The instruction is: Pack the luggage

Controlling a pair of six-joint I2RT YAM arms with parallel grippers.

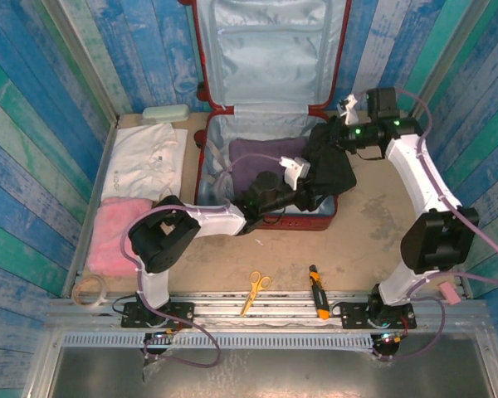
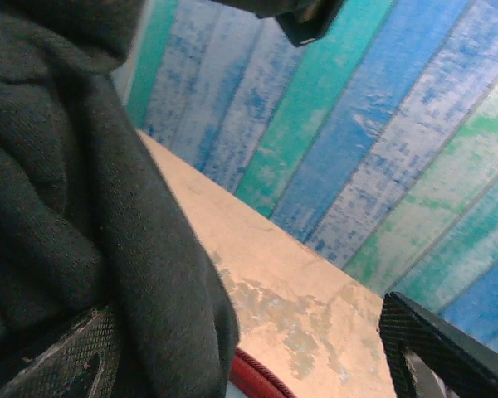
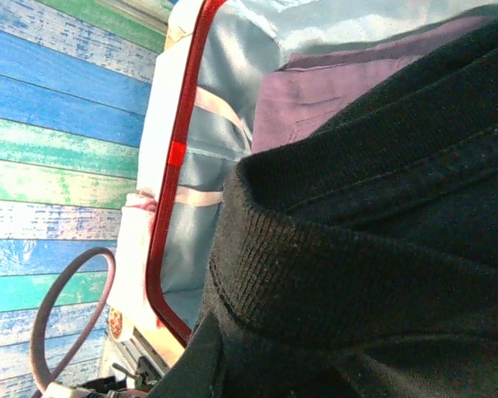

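Top external: right gripper [image 1: 330, 137] clenches black garment [image 1: 336, 178] over luggage [image 1: 266, 50]; left gripper [image 1: 305, 172] spread.

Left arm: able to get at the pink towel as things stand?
Probably yes: the pink towel lies uncovered near the left arm's base, and the left gripper, jaws open against the black garment in the suitcase, seems to hold nothing.

Bright even light, soft shadows, luggage [image 1: 270, 50] lining overexposed (wrist views blurry)
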